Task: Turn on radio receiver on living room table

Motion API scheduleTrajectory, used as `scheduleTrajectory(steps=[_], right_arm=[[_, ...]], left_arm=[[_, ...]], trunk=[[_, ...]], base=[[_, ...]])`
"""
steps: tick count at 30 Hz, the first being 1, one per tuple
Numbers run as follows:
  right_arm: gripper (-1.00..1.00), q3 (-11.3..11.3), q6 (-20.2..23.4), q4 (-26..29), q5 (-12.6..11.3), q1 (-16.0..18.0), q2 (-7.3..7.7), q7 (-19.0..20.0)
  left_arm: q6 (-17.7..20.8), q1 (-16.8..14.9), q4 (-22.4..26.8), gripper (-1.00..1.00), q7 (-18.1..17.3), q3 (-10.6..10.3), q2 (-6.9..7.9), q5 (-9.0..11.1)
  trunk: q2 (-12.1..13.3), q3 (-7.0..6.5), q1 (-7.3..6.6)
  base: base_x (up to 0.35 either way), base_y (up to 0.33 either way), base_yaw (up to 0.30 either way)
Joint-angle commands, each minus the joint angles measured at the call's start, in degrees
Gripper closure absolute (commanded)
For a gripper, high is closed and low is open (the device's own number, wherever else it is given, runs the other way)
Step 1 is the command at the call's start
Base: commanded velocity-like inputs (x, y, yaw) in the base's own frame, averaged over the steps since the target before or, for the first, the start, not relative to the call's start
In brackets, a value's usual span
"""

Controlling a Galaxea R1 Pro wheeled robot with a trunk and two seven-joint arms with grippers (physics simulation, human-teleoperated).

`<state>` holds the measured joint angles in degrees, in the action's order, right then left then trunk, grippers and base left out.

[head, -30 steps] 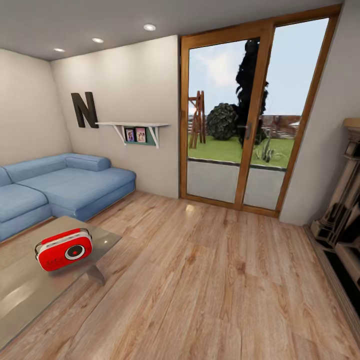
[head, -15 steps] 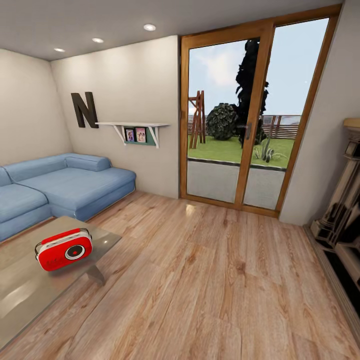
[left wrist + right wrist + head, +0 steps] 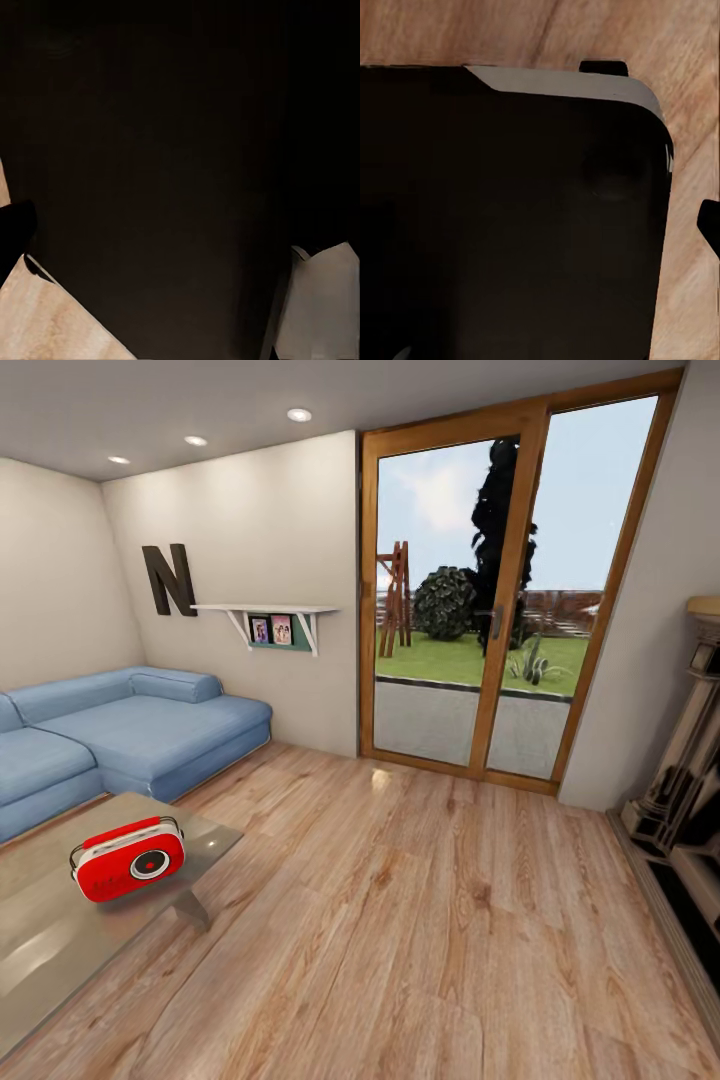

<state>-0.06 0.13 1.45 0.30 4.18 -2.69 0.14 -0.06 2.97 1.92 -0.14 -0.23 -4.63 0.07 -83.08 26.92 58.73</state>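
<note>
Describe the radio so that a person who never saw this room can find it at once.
Find the blue sofa at the left of the head view; the grey table stands before it. The radio sits near the table's far corner: small, red, white trim, round dial, the sole object there.

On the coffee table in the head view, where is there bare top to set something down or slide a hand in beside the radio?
The glossy grey coffee table is bare nearest the camera, from the small red portable radio down to the picture's left edge. A narrower strip lies behind the radio, toward the blue L-shaped sofa. It is tightest at the table's right corner, where the radio sits close to the edge.
</note>
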Motion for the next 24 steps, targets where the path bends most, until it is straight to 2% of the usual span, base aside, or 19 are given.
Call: scheduleTrajectory(steps=[1, 3, 6, 7, 8, 9, 11, 14, 17, 19, 20, 24], right_arm=[[-1.0, 0.0, 0.1, 1.2, 0.0, 0.0, 0.03, 0.0], [-1.0, 0.0, 0.4, 7.4, 0.0, 0.1, 0.45, 0.0], [-1.0, 0.0, 0.5, 11.9, 0.0, 0.1, 1.14, 0.1], [-1.0, 0.0, 0.5, 15.6, 0.1, 0.1, 1.67, 0.0], [-1.0, -0.1, 0.6, 21.3, 0.0, 0.1, 2.9, 0.1], [-1.0, -0.2, 0.6, 22.1, 0.0, 0.1, 3.21, 0.1], [-1.0, -0.3, 0.5, 24.9, 0.0, 0.1, 4.49, 0.1], [-1.0, -0.4, 0.4, 27.9, 0.0, 0.1, 5.57, 0.2], [-1.0, -0.4, 0.3, 30.9, 0.0, 0.1, 5.94, 0.2], [-1.0, -0.4, 0.3, 32.7, -0.1, 0.1, 6.04, 0.2], [-1.0, -0.4, 0.3, 34.7, -0.1, 0.1, 6.09, 0.2], [-1.0, -0.4, 0.5, 38.7, -0.1, 0.1, 6.11, 0.1]], left_arm=[[0.1, 0.0, 0.9, -1.0, 0.0, 0.0, 0.09, 0.0], [0.3, 0.0, 5.2, -1.0, 0.1, 0.7, 0.53, 0.1], [0.4, 0.0, 8.3, -1.0, 0.1, 2.2, 1.09, 1.2], [0.7, 0.0, 10.6, -1.0, 0.1, 3.4, 1.99, 2.4], [2.2, 0.0, 13.4, -1.0, 0.0, 4.6, 4.42, 4.4], [2.6, 0.0, 13.7, -1.0, 0.0, 4.7, 4.98, 4.9], [3.4, 0.0, 14.7, -1.0, -0.1, 5.1, 7.15, 6.7], [3.8, 0.0, 16.0, -1.0, -0.2, 5.2, 9.01, 9.5], [4.1, 0.0, 18.4, -1.0, -0.1, 5.2, 9.67, 11.6], [4.6, 0.0, 21.0, -1.0, -0.1, 5.2, 9.86, 12.2], [5.7, 0.0, 24.0, -1.0, -0.1, 5.2, 9.95, 12.5], [8.6, 0.0, 30.5, -1.0, 0.0, 5.2, 9.99, 12.6]], trunk=[[0.0, 0.01, 0.0], [0.0, 0.01, 0.0], [0.0, 0.01, 0.0], [0.0, 0.01, 0.0], [0.0, 0.01, 0.0], [0.0, 0.01, 0.0], [0.0, 0.01, 0.0], [0.0, 0.01, 0.0], [0.0, 0.01, 0.0], [0.0, 0.01, 0.0], [0.0, 0.01, 0.0], [0.0, 0.01, 0.0]], base=[[0.0, 0.0, 0.0], [0.0, 0.0, 0.0], [0.0, 0.0, 0.0], [0.0, 0.0, 0.0], [0.0, 0.0, 0.0], [0.0, 0.0, 0.0], [0.0, 0.0, 0.0], [0.0, 0.0, 0.0], [0.0, 0.0, 0.0], [0.0, 0.0, 0.0], [0.0, 0.0, 0.0], [0.0, 0.0, 0.0]])
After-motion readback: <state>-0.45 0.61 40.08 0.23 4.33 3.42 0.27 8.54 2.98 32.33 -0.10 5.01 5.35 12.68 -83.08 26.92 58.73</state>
